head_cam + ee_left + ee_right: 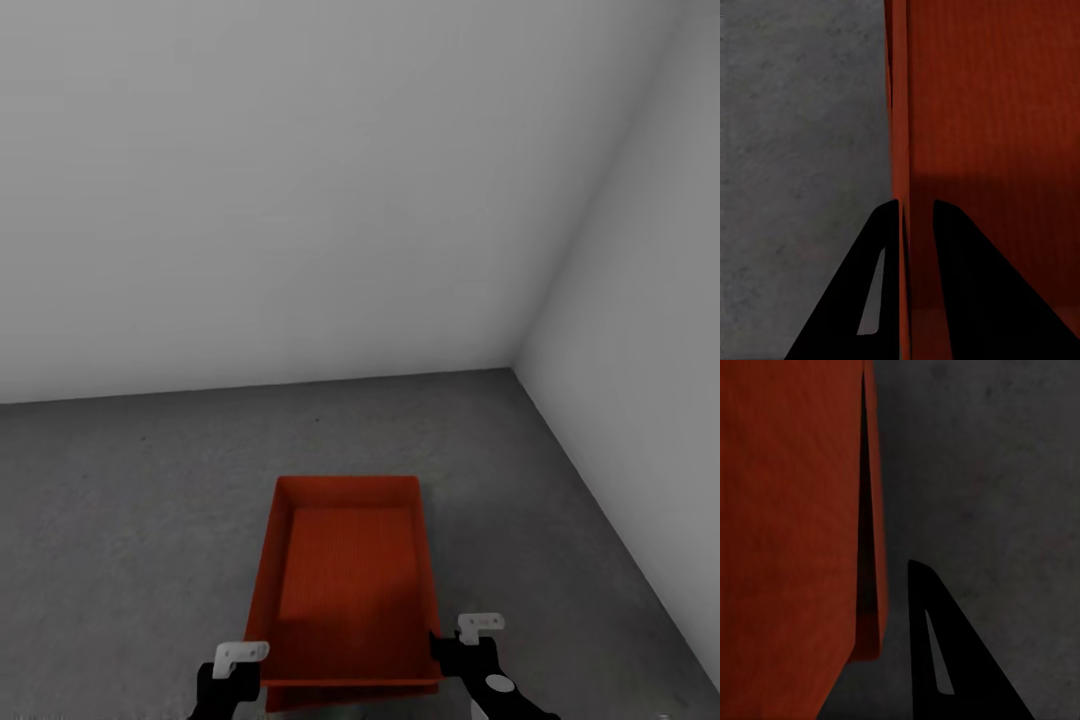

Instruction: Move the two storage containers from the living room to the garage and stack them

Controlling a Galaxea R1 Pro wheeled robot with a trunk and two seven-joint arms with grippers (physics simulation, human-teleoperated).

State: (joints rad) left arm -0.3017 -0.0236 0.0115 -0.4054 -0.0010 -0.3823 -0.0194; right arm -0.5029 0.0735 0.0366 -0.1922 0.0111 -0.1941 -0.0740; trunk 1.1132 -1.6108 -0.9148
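Garage corner ahead in the head view: two pale grey walls (300, 200) meeting at right, dark grey concrete floor (120, 520) below.

We see an orange-red storage container (350, 580) low and centre, open top up, ribbed bottom visible, long axis pointing away from the robot. A second orange-red edge (350, 695) peeks out just under its near rim; we can't tell from this view whether that is the other container nested beneath or simply the near wall.

Left gripper (232, 672) sits at the container's near-left corner, right gripper (462, 650) at the near-right corner.

Left wrist view: left gripper (916, 217) has its two dark fingers (975, 292) straddling the thin orange wall (898, 112), one finger outside over the floor, one inside over the ribbed bottom. Gap is narrow, wall pinched between them, so we read it as holding the container.

Right wrist view: one dark finger (945, 660) shows outside the container wall (874, 547), just beside it, over the floor. The other finger is hidden behind the orange side, so we cannot tell whether the right gripper is clamped or loose.

Whether the container touches the floor or hangs just above it, we cannot tell.
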